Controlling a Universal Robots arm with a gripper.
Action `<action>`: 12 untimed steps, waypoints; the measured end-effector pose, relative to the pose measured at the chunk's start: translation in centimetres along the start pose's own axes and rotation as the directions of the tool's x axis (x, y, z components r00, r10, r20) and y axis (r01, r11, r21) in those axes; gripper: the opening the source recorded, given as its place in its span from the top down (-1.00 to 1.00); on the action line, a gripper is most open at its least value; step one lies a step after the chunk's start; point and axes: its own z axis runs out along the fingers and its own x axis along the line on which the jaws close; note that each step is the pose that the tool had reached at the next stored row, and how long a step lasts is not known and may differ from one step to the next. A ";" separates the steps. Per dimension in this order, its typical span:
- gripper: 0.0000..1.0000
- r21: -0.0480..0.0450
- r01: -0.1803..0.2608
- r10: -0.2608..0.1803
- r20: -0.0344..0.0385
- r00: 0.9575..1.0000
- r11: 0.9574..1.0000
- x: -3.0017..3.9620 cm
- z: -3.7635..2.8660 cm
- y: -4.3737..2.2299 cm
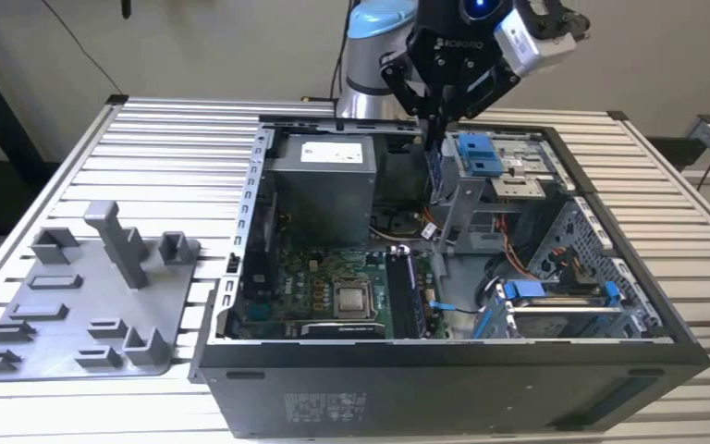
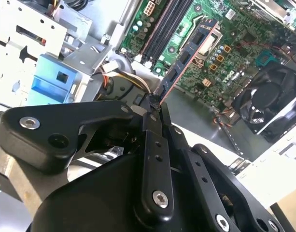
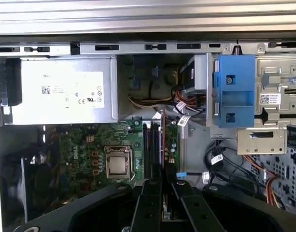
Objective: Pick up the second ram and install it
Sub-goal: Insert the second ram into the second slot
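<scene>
Second wrist view shows the gripper [image 2: 152,105] pinched closed on the second ram [image 2: 186,58], held over the motherboard [image 2: 244,38]. Exterior view: it hangs at twelve o'clock from the memory slots [image 1: 402,296]. Carrying step, likely; seating needs edge-to-slot alignment.

A robotics lab: slatted aluminium bench [image 1: 170,139]; opened computer case [image 1: 454,393].

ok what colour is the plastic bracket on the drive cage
Blue: the plastic bracket shows best in the first wrist view.
</scene>
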 end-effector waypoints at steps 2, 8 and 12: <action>0.72 0.000 -0.001 0.001 -0.001 1.000 1.000 -0.14 0.14 -0.21; 0.72 0.000 -0.009 0.009 -0.001 1.000 1.000 -0.43 0.73 -0.80; 0.72 0.000 -0.027 0.027 -0.001 1.000 1.000 -0.46 1.12 -0.90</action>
